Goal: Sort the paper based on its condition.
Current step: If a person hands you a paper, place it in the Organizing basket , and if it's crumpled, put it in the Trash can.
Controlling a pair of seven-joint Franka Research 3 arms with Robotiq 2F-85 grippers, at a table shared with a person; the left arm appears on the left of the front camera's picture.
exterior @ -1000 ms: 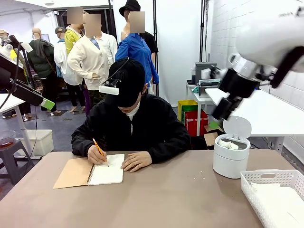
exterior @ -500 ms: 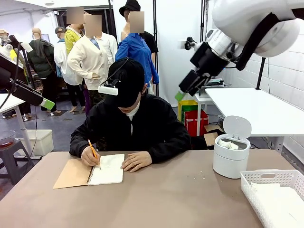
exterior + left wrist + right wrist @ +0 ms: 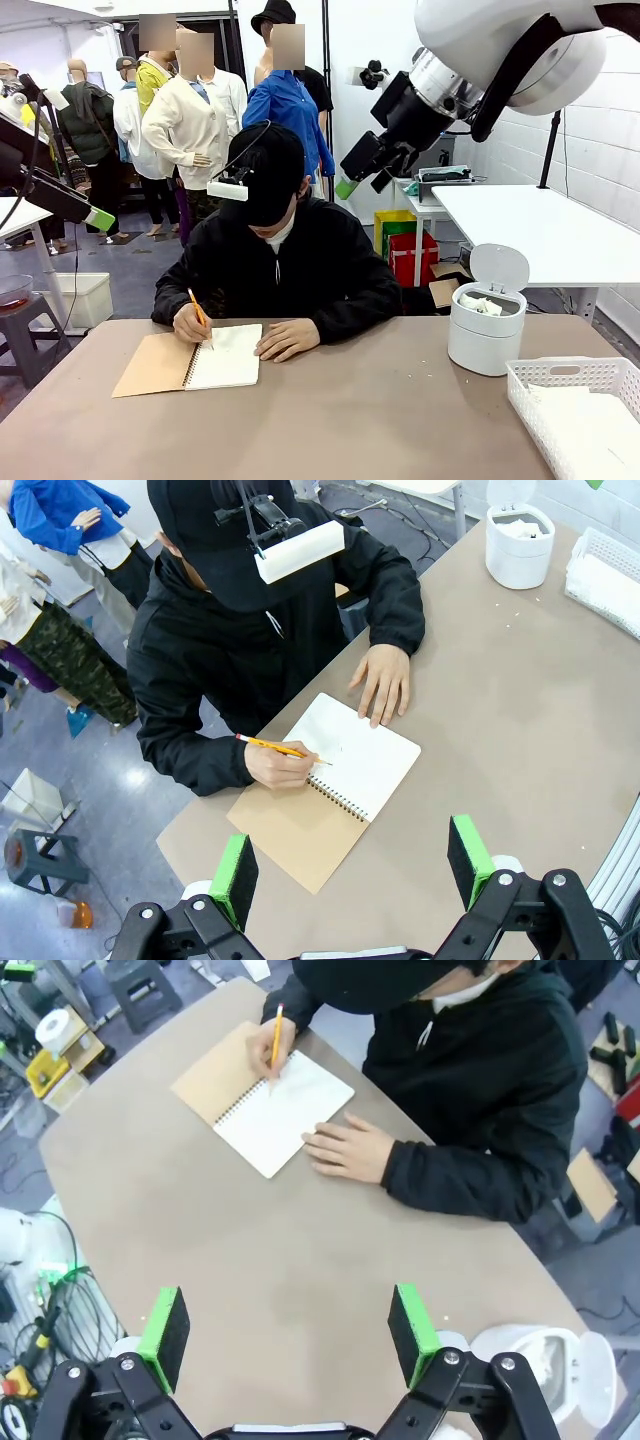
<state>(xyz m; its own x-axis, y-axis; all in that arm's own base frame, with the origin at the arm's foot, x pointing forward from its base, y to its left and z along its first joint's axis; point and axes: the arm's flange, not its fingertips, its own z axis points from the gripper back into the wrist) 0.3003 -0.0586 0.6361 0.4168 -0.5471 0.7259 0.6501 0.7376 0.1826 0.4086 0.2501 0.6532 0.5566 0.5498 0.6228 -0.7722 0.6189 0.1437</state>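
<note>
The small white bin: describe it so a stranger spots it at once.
On the brown table, look to the robot's right end. The bin stands there beside a lattice basket; it is the round one, lid flipped up, crumpled paper inside.

Basket cut by right, bottom edges; paper wads half-hidden inside bin; notebook writing too small to read.

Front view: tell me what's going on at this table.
A person sits at the far side of the table, writing with a pencil in a spiral notebook. Neither arm handles anything: the right gripper and the left gripper hang high over the table, jaws open and empty. A crumpled wad lies in the open white bin, and flat sheets lie in the white basket.
</note>
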